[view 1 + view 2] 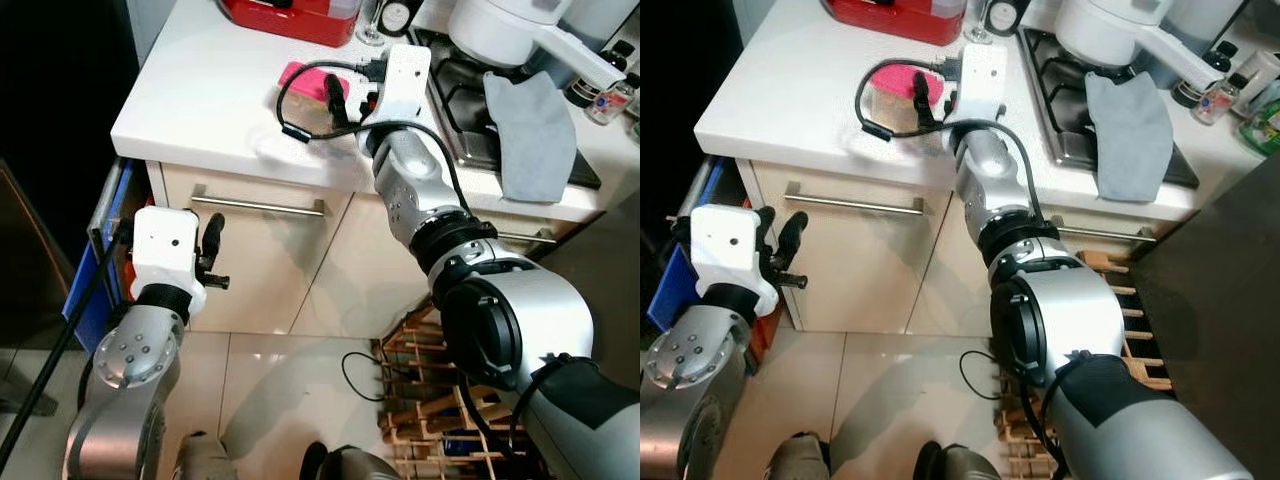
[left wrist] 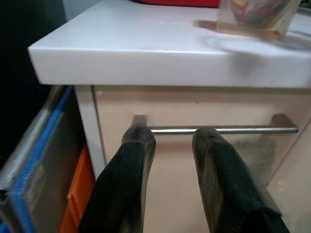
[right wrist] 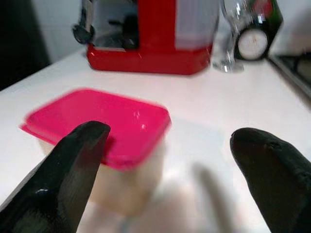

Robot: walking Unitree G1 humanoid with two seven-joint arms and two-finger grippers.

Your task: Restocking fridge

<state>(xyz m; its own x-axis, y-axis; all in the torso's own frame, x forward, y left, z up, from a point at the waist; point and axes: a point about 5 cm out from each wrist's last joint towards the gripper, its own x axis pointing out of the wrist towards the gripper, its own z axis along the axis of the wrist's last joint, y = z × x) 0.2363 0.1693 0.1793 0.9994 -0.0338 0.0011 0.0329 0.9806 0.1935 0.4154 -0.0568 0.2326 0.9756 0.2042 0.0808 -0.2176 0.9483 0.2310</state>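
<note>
— Pink-lidded container [image 3: 104, 133] where?
— On the white counter [image 1: 200, 100], toward its middle, in front of the red appliance [image 3: 150, 43] at the far edge. Upright, lid on, nothing touching it.
— Right pincer [image 3: 160, 179]?
— Reached out over the counter, spread wide, aimed a little right of the container from the near side. Not closed on anything; one black finger overlapping the lid's near corner in the wrist view, contact impossible to judge. Probably still lining up to straddle the box for a grab.
— Left pincer [image 2: 170, 160]?
— Down low at the left, in front of the drawer handle [image 2: 218, 129], fingers slightly parted, holding nothing. Likely just parked out of the way.
— Anything given by one camera and missed by another?
— From the head: grey cloth [image 1: 530, 130] draped on the hob at the right, wooden rack [image 1: 430, 420] on the floor. From the right wrist: clear lower walls of the container, glass and small clock beside the appliance.
</note>
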